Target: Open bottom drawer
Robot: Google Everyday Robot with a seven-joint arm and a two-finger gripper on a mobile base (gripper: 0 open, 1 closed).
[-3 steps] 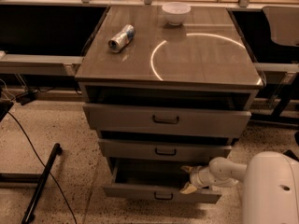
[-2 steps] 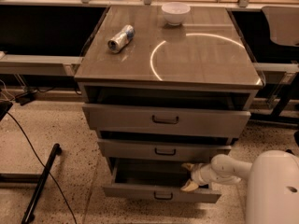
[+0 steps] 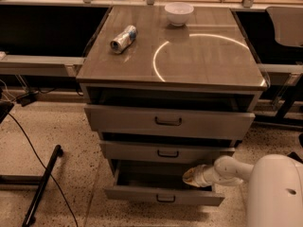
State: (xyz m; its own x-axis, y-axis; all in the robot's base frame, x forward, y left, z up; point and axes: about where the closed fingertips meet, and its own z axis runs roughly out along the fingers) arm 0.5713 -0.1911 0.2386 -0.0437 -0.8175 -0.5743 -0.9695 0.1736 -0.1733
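Observation:
The bottom drawer (image 3: 163, 196) is the slimmest grey front at the foot of the cabinet, with a small dark bar handle (image 3: 165, 199). It stands pulled out, and its dark inside shows above the front panel. My gripper (image 3: 189, 176) is at the end of the white arm (image 3: 222, 170) that reaches in from the right. It sits over the right part of the open drawer, just above the front panel's top edge.
The middle drawer (image 3: 166, 151) and the top drawer (image 3: 168, 121) also stand slightly out. On the cabinet top lie a can (image 3: 123, 38) on its side and a white bowl (image 3: 179, 13). A black stand leg (image 3: 42, 186) and a cable lie on the floor at left.
The arm has drawn back a little toward the front right. The bottom drawer has not visibly moved.

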